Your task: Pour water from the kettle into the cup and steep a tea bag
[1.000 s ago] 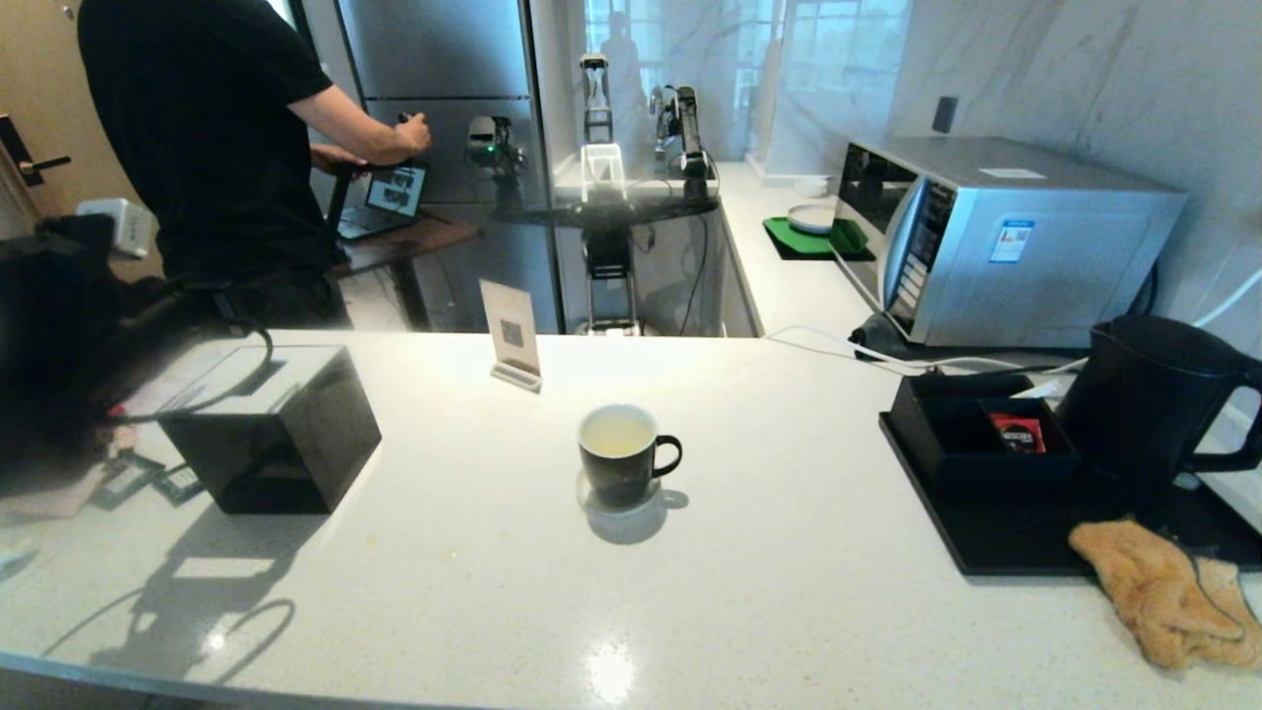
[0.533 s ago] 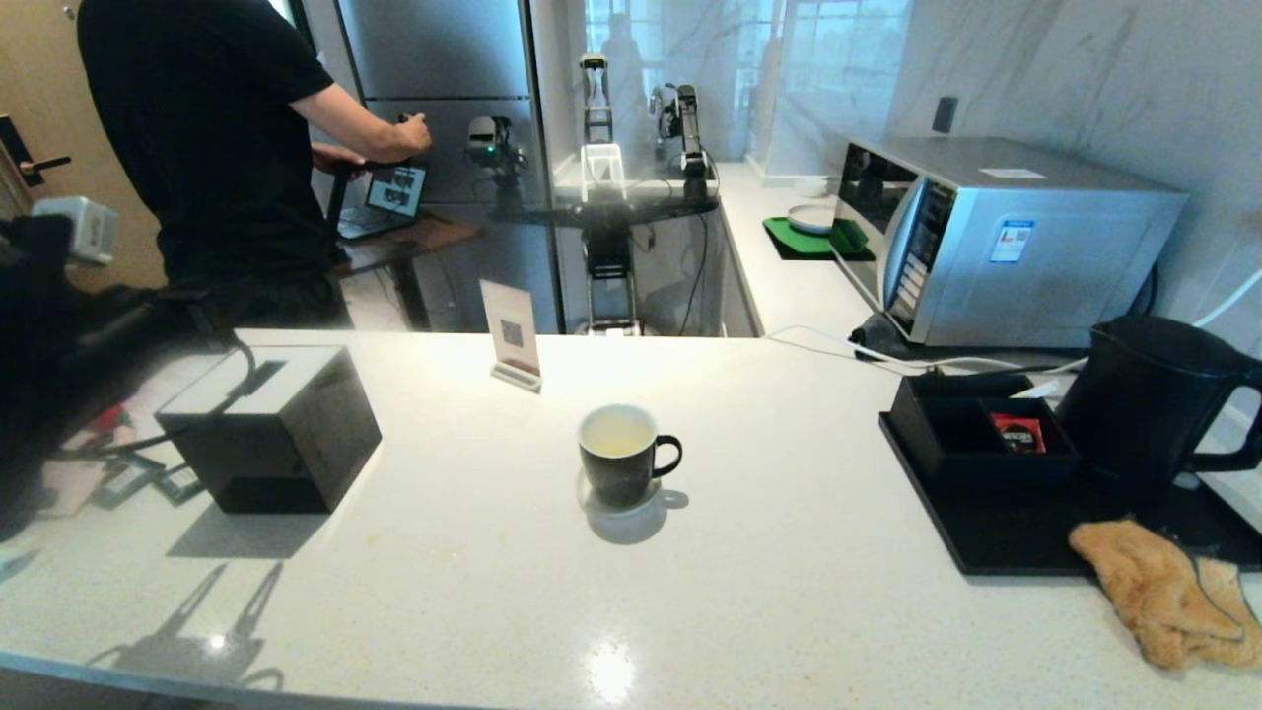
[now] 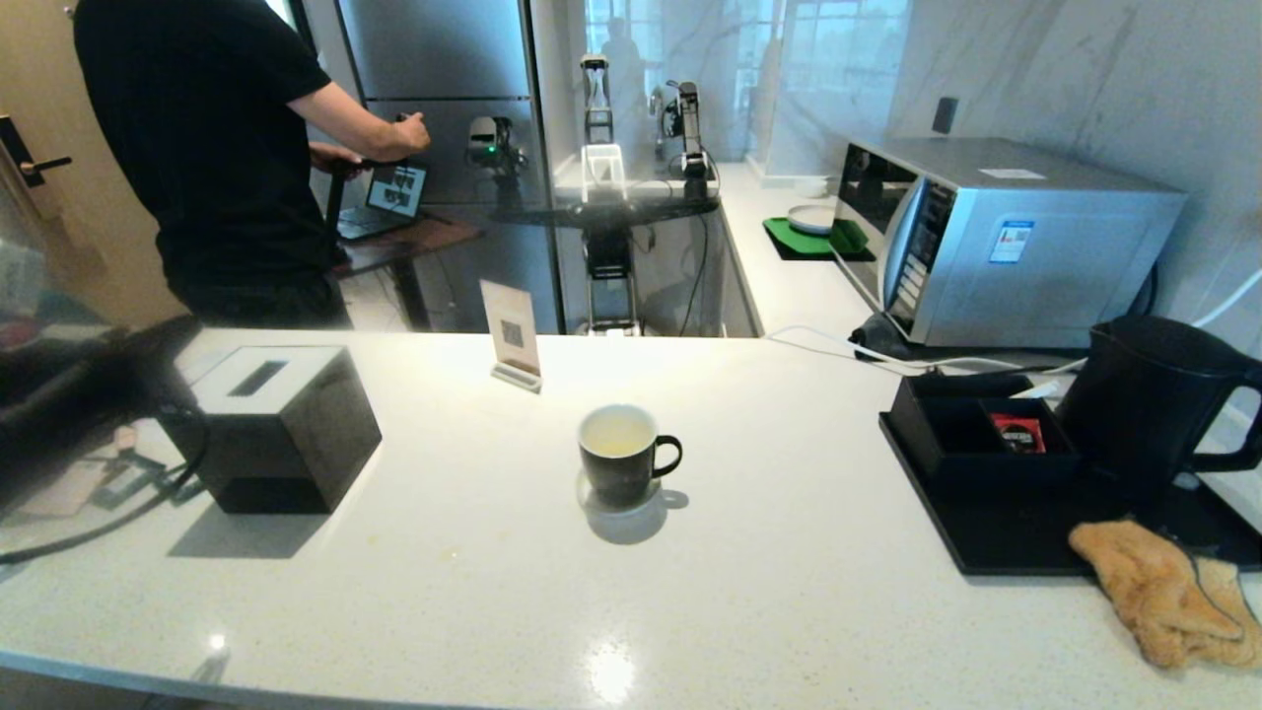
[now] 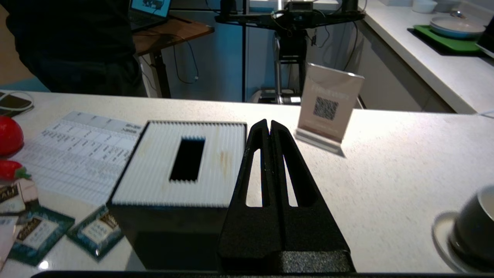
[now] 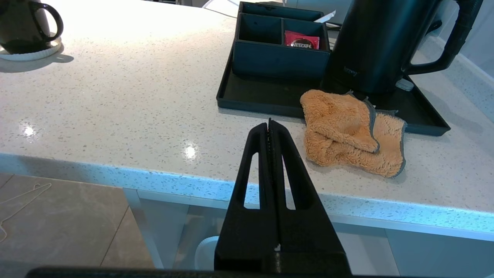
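Observation:
The matte black kettle (image 3: 1149,404) stands on a black tray at the right, handle to the right, and also shows in the right wrist view (image 5: 370,42). The small black cup (image 3: 619,454) sits on a white coaster mid-counter with pale liquid inside. Several tea bag packets (image 4: 96,231) lie flat left of a black box. My left gripper (image 4: 269,122) is shut and empty, hovering by that box, far left of the cup (image 4: 472,231). My right gripper (image 5: 269,124) is shut and empty at the counter's front edge, near an orange cloth.
A black tissue box (image 3: 276,429) stands at the left and a QR sign (image 3: 513,335) behind the cup. The black tray (image 3: 996,537) holds a divided box with a red sachet (image 3: 1017,432). An orange cloth (image 3: 1163,592) overlaps its front. A microwave (image 3: 996,237) and a person (image 3: 217,148) are behind.
My left arm has moved sideways at the far left, its cable dropping off the tissue box top. Its shadow has slid off the counter's front. Cup and kettle have not moved.

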`<state>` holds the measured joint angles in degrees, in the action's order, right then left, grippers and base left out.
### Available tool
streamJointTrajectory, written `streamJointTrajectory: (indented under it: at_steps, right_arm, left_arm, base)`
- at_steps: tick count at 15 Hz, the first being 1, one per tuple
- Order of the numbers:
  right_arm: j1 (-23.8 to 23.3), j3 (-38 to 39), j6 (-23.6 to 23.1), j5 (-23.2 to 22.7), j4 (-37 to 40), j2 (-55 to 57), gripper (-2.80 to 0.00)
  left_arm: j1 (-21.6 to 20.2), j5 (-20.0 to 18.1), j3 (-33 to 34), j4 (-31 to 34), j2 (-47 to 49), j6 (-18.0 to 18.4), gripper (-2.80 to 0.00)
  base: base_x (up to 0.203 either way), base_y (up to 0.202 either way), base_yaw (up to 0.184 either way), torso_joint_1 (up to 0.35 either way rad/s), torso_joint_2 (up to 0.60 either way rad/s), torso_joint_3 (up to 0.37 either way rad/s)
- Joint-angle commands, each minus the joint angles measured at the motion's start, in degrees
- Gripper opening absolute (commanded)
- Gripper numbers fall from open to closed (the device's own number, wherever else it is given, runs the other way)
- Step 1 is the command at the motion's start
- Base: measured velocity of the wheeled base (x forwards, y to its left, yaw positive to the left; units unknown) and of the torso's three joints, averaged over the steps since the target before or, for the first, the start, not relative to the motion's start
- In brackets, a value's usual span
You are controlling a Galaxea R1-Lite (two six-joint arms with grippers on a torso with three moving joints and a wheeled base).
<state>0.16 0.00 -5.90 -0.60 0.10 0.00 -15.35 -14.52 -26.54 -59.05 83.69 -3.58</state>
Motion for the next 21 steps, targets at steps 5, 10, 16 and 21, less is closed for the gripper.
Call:
streamJointTrajectory:
  at_steps: [5,10,16,21]
  right_arm:
    - [0.02,0.0,-0.08,-0.02,-0.01,0.09,-2.8]
    - [0.02,0.0,-0.08,-0.02,-0.01,0.09,-2.8]
    - [0.02,0.0,-0.08,-0.02,-0.01,0.09,-2.8]
    - [0.02,0.0,0.01,-0.02,-0.01,0.09,-2.8]
  left_arm:
    - [2.71,-0.19,13.55,-2.81,-14.33,-0.42,-2.8]
    - [8.85,0.97,22.11,5.08,-31.77,-0.38,-2.8]
    - [10.27,6.01,26.21,27.97,-58.45,-0.37,-2.8]
    - [15.04,15.12,26.53,47.34,-73.96,2.22,-2.8]
  base:
    - [0.0,0.0,0.0,0.0,0.0,0.0]
    - [0.0,0.0,0.0,0.0,0.0,0.0]
    - [0.0,0.0,0.0,0.0,0.0,0.0]
    - [0.0,0.0,0.0,0.0,0.0,0.0]
